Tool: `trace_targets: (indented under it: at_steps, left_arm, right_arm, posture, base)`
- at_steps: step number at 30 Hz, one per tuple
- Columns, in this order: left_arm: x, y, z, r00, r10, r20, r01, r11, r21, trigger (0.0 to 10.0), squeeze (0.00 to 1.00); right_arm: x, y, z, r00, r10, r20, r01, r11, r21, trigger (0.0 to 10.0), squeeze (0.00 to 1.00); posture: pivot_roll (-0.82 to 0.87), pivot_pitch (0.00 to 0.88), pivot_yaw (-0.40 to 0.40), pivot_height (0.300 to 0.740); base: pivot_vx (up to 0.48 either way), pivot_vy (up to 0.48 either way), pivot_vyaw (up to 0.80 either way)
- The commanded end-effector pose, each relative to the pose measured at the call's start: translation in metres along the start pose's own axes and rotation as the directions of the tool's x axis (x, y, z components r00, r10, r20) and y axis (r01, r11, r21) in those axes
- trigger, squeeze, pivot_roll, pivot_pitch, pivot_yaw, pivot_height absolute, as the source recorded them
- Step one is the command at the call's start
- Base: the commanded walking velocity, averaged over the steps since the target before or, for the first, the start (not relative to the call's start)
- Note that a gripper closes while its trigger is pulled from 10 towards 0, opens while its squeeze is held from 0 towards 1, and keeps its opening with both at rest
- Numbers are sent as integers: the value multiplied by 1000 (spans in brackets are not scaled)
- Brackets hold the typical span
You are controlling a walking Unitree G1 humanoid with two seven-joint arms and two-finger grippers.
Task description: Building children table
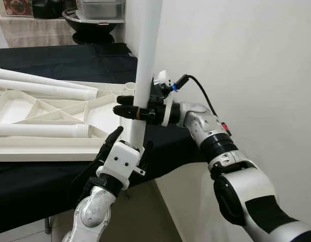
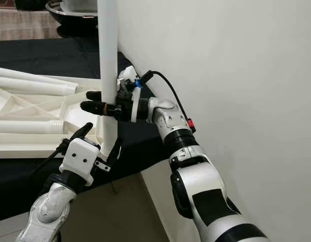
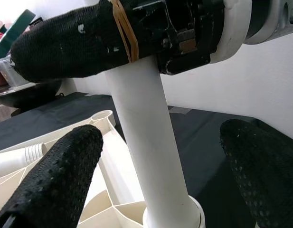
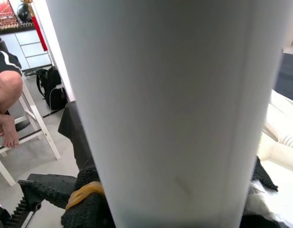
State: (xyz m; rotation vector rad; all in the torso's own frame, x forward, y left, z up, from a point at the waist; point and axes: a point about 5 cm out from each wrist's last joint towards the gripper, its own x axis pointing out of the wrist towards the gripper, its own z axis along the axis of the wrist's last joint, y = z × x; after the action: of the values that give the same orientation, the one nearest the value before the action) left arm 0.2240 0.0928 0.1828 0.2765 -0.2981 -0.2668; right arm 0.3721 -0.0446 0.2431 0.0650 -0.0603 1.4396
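At the desk's near corner: both silver arms met around one upright white plastic table leg [image 1: 145,60].
Right arm pose: it reached in from the right, forearm bent toward the robot's left, wrist level, a black cable looping off its back.
Right claw [image 1: 126,106]: its two long black fingers lay level, one above the other, clamped on the white leg at mid-height; a tan rubber band circled one finger.
Left arm pose: it rose from below, forearm steep, wrist pointing up at the leg's foot.
Left claw [image 1: 130,138]: spread wide, one black finger on each side of the leg near its base, not pinching it.
Leg axis: long axis vertical, lower end seated in a round socket at the corner of the upturned cream plastic tabletop [image 1: 49,146].
Tabletop: lay underside up on the black-clothed desk [image 1: 24,181], ribs facing upward.
Held in the tabletop: three more white legs [image 1: 42,130] lying flat across the ribbed panel, long axes running left to right, threaded ends toward the right.
Beyond the desk: a dark bowl [image 1: 87,22].
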Motion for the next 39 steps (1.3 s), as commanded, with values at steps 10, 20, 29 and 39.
trace_targets:
  at_steps: [10, 20, 29, 39]
  left_arm:
    - [0, -2, 0, 1000, -9, -4, 8, 1000, -4, 10000, 0]
    - [1, -3, -1, 1000, -18, -2, 18, 1000, 1, 10000, 0]
    - [2, -3, -1, 1000, -21, 1, 21, 1000, 5, 10000, 0]
    - [2, -3, -1, 1000, -19, 2, 19, 1000, 7, 10000, 0]
  right_arm:
    - [-9, -31, -15, 819, -567, -85, 569, 822, 2, 0, 0]
    - [-86, -61, -20, 3, -989, -150, 1000, 2, 11, 0, 0]
    - [-54, -57, -14, 41, -992, -123, 995, 30, 91, 10000, 1000]
    - [-24, -52, 0, 310, -949, -62, 950, 306, 67, 10000, 0]
  posture:
    - [85, 64, -158, 740]
    - [80, 51, -153, 740]
    - [84, 31, -150, 740]
    - [83, 27, -153, 740]
  base:
    - [0, 0, 0]
    - [0, 0, 0]
    - [0, 0, 0]
    - [0, 0, 0]
